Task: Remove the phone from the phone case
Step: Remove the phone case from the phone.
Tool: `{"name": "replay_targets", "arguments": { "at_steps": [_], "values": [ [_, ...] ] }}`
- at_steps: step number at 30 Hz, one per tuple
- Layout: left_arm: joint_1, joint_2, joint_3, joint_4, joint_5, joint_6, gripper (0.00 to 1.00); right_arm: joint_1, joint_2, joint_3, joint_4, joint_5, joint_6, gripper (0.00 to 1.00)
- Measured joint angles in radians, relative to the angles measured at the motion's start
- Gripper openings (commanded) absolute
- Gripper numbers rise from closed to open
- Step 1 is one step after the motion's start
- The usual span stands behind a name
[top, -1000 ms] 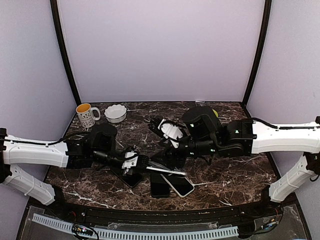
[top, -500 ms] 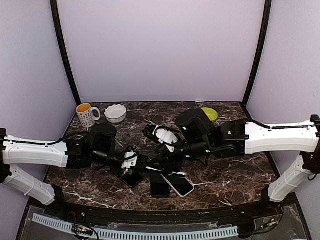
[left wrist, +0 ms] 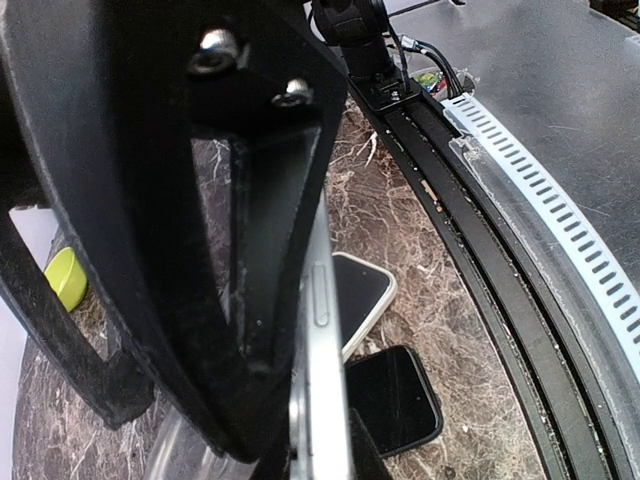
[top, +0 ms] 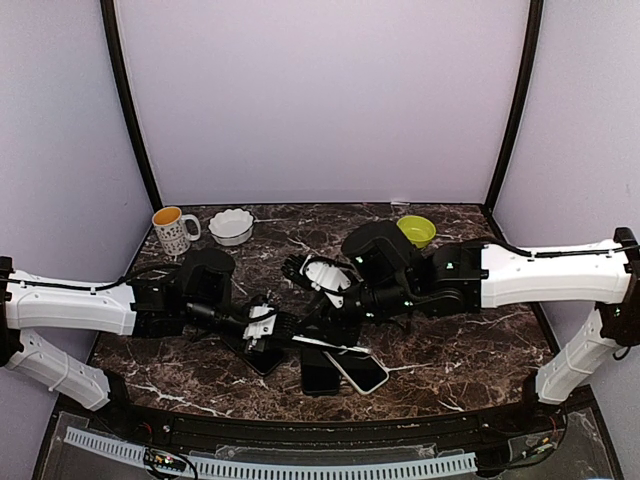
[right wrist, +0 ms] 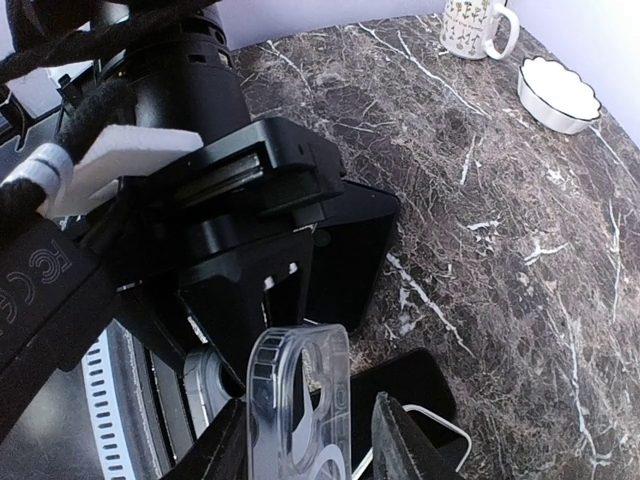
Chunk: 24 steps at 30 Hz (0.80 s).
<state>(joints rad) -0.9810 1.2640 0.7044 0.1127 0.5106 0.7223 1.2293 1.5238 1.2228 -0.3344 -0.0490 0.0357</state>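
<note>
The left gripper (top: pixel 280 328) is pinching the phone (left wrist: pixel 320 335) on edge. Its black fingers are pressing on the phone's flat faces, and the silver side with its buttons is running out past the jaws. The right gripper (right wrist: pixel 308 440) is reaching in from the opposite side. The clear case (right wrist: pixel 298 395) is standing upright between its two fingers (right wrist: pixel 228 450), camera cut-out at the top. One finger is lying against the case's edge. Whether the other is touching it cannot be told (a thin gap seems to be showing), so that grip is uncertain. A strip of the phone's silver body is showing just beside the case, close to the left jaws.

Below both sets of jaws, a black handset (top: pixel 320 378) and a white-rimmed handset (top: pixel 358 370) are lying flat and touching on the marble table (top: pixel 470 350). A dark slab (right wrist: pixel 345 255) is lying under the left gripper. Well beyond the jaws, a mug (top: pixel 172 230), a white bowl (top: pixel 231 226) and a green bowl (top: pixel 417 230) are sitting near the back edge.
</note>
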Motion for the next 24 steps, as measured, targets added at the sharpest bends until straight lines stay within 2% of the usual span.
{"name": "replay_targets", "arguments": {
  "at_steps": [12, 17, 24],
  "values": [
    [0.0, 0.0, 0.0, 0.003, -0.029, 0.0, 0.0, 0.0, 0.0, 0.0, -0.005, -0.011, 0.029, 0.34],
    [0.0, 0.0, 0.0, 0.004, -0.047, 0.001, 0.0, 0.0, 0.0, 0.0, -0.005, -0.011, 0.034, 0.28],
    [0.0, 0.0, 0.0, 0.004, -0.071, 0.009, 0.0, 0.0, 0.0, 0.0, -0.01, -0.019, 0.048, 0.26]
  ]
}}
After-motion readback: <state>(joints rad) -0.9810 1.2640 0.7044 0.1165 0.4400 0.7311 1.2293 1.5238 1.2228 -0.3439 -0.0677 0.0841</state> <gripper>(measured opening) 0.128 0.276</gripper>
